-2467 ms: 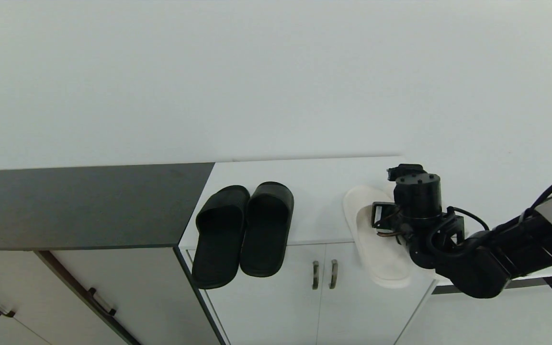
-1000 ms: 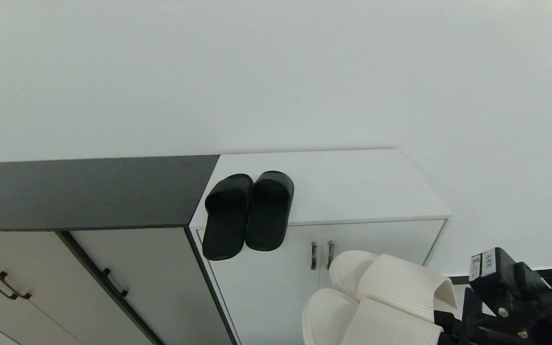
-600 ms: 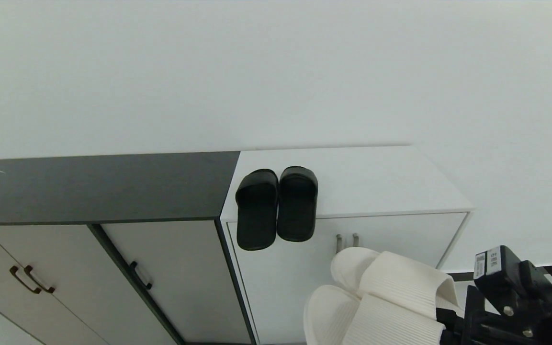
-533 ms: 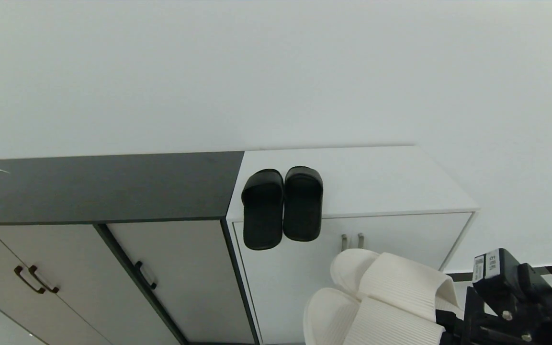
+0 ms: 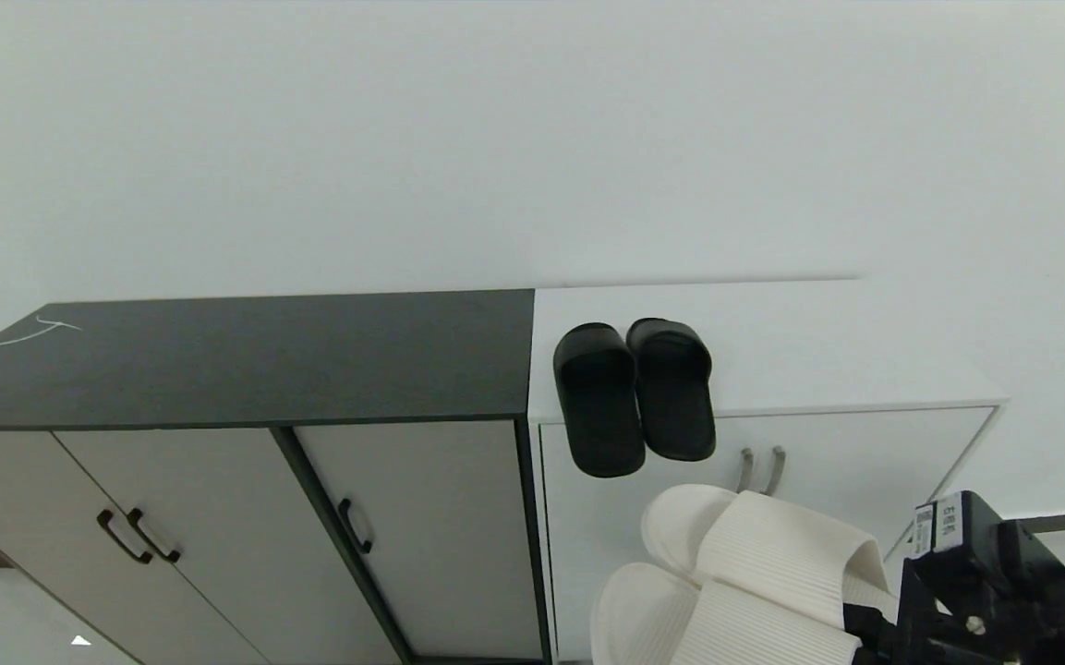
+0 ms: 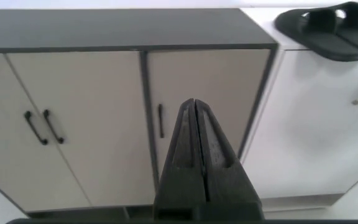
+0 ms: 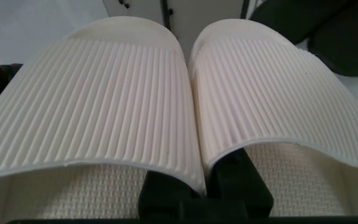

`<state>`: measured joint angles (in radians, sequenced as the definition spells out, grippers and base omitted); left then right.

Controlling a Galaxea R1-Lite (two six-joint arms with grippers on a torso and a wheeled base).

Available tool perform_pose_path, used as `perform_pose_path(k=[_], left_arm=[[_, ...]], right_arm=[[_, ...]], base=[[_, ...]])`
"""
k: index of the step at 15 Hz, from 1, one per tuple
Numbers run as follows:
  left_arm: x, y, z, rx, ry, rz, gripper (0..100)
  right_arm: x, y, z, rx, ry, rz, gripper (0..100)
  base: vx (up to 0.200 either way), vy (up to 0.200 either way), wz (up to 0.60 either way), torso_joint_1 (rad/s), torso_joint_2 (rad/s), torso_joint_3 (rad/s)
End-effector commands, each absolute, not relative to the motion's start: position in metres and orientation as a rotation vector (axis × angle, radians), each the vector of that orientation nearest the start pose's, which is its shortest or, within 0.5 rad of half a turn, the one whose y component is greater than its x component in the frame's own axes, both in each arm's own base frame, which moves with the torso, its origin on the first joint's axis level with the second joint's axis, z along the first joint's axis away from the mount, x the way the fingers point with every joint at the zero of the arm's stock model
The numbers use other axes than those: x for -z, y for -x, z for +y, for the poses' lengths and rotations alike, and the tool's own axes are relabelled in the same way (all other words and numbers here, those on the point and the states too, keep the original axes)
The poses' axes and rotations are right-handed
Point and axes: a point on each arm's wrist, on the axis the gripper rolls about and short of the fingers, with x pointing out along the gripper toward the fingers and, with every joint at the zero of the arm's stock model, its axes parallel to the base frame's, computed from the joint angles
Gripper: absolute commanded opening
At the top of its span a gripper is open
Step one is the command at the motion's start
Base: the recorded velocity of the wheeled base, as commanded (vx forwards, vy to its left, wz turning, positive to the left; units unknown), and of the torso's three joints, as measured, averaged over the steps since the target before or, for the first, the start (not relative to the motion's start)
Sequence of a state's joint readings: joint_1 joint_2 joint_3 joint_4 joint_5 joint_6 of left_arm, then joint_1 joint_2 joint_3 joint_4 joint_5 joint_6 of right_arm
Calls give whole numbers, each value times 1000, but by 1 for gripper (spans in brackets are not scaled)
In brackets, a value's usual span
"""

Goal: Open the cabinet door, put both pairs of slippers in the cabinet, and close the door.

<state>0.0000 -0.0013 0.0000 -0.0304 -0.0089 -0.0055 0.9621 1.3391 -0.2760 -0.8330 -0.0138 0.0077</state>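
Pair of white ribbed foam slippers (image 5: 754,573) sits clamped in the right gripper (image 7: 205,190), in front of the shut white two-door cabinet (image 5: 828,369); pair of black rubber slippers (image 5: 634,392) overhangs its top edge; left gripper (image 6: 195,143) pressed closed, empty; white wrist sticker (image 5: 937,526) unreadable.

Domestic setting: looks like home entryway or hallway, possibly staged one.

- Two low storage cabinets side by side, backs against plain white wall (image 5: 495,139).
- Dark-topped cabinet (image 5: 246,356): beige doors, black handles (image 5: 139,536), furniture finish as in flat or house.
- White cabinet (image 5: 828,369): double doors, paired metal handles (image 5: 761,471). All doors shut.
- Household footwear: black slippers (image 5: 601,402) lying on white cabinet's top, ends overhanging front edge.
- White slippers (image 5: 754,573), ribbed straps, in front of its doors.
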Motion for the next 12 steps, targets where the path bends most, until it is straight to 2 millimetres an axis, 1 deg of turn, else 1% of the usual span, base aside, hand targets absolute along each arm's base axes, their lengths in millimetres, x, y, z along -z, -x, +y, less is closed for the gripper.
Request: perform_pose_path(k=[1, 12], left_arm=[[-79, 23, 0, 9, 6, -31, 0], [-79, 23, 0, 11, 6, -31, 0]], right_arm=[[-153, -104, 150, -944, 104, 213, 0], [-149, -105, 151, -944, 112, 227, 0]], base=[[0, 200, 0, 7, 2, 2], [0, 200, 0, 1, 2, 2]])
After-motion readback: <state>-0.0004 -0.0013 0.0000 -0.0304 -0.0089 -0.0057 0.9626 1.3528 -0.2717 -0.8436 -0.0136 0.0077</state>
